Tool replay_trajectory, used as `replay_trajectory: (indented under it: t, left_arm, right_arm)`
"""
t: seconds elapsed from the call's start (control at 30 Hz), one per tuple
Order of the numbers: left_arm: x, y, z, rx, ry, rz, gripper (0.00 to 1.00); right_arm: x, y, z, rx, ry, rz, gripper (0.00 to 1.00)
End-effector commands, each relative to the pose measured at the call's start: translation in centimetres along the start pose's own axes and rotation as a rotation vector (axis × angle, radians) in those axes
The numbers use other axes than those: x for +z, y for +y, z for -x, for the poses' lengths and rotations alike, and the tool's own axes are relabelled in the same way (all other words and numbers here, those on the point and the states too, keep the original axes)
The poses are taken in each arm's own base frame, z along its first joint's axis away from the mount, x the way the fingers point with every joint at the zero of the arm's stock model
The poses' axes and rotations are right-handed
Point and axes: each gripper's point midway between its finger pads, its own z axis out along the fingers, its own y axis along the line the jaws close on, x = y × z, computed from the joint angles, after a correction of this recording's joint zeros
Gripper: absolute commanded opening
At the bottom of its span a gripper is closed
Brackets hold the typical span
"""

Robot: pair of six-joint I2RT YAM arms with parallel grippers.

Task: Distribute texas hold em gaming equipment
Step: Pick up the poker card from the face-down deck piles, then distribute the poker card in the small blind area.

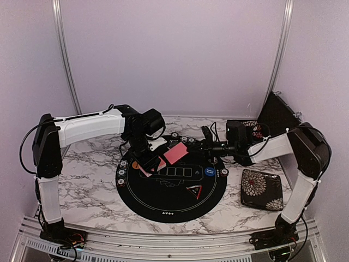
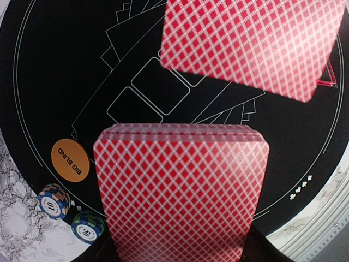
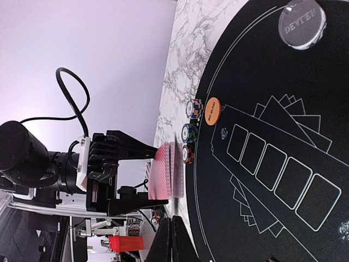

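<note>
**Desk:** Where's the deck?

**Me:** My left gripper (image 1: 148, 162) is clamped on the deck of red-backed cards (image 2: 182, 185). I'm holding it in the air over the left part of the round black mat (image 1: 163, 210).

**Desk:** And your other arm?

**Me:** My right gripper (image 3: 172, 243) has its fingers pressed almost together, pinching a single card (image 1: 175, 154) by one edge. That card hangs tilted just right of the deck and a little farther back. My left wrist camera shows a gap between them.

**Desk:** What's lying on the mat?

**Me:** The orange button (image 2: 70, 159), marked BIG BLIND, sits near the left rim. Two striped chip stacks (image 2: 54, 201) stand just beside it at the mat's edge. The blue button (image 1: 209, 172) is on the right side. The black triangle marker (image 1: 195, 191) is nearer me, right of the printed card boxes. The floral case (image 1: 262, 188) lies on the marble table (image 1: 87, 169), right of the mat.
</note>
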Motion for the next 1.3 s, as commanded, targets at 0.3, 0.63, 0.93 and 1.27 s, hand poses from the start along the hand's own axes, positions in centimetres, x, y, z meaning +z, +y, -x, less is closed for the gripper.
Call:
replay_trajectory:
  t: [0.3,0.63,0.93,1.27]
  left_arm:
    - [-1.6,0.4,0.4,0.004,-0.048,0.010,0.45]
    - [-1.6,0.4,0.5,0.004,-0.047,0.009,0.45]
    - [-1.5,0.3,0.5,0.006,-0.046,0.007,0.45]
    - [-1.5,0.3,0.5,0.006,-0.045,0.007,0.45]
  right_arm:
    - [-3.2,-0.1,1.0,-0.012,-0.063,0.006,0.00]
    - [-5.6,-2.3,0.8,0.011,-0.099,-0.046,0.00]
    - [-7.3,-3.9,0.5,0.027,-0.121,-0.090,0.00]
    - [-8.3,-5.3,0.1,0.039,-0.128,-0.119,0.00]
